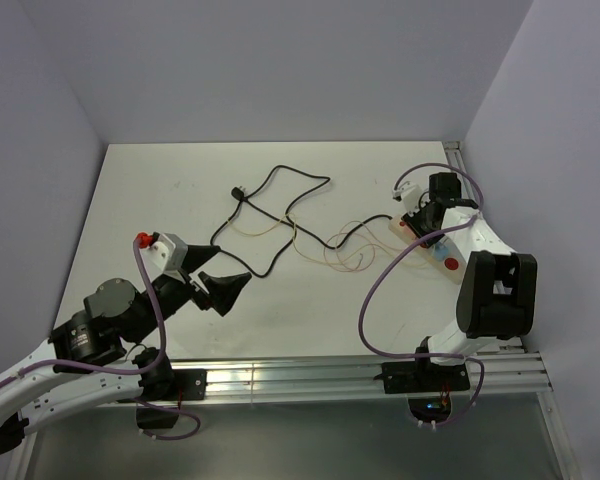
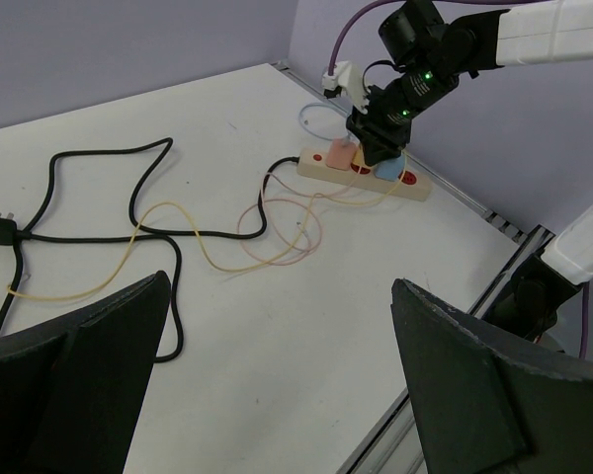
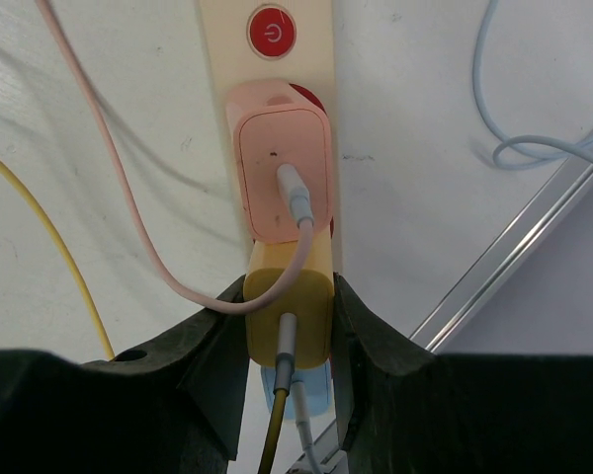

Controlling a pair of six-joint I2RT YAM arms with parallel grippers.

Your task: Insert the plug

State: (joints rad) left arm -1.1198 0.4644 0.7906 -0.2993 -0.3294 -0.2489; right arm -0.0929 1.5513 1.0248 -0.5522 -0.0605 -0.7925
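Clamps right jaws on yellow plastic plug (image 3: 289, 311) at cream power strip (image 3: 215, 49), holds left jaws wide, empty; risks bent pins if tilted.

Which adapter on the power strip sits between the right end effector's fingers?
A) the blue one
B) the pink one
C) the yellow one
C: in the right wrist view the right end effector has a finger against each side of the yellow adapter, while the pink adapter sits free beyond it, nearer the red power button.

A lab test cell: bare lilac walls (image 1: 280, 60), aluminium rails (image 1: 310, 377), white tabletop (image 1: 170, 190).
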